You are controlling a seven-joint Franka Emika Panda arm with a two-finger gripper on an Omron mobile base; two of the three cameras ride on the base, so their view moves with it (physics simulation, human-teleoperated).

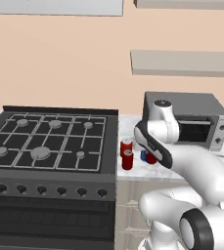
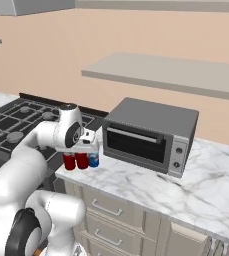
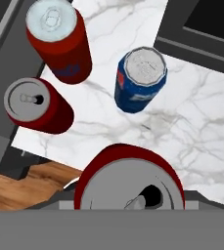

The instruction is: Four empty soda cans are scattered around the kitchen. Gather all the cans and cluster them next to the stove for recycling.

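Beside the stove (image 1: pixel 50 141), the gripper (image 3: pixel 133 207) seems closed on a red can (image 3: pixel 130 183), holding it above the marble counter (image 3: pixel 191 127) to join three cans there.

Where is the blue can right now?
The blue can stands upright on the marble counter between the stove and the grey countertop oven, beside two red cans and close to the oven's front.

Red cans (image 3: pixel 59 46) – blue can (image 3: pixel 140 80) – white grey-veined counter (image 3: pixel 206 141)
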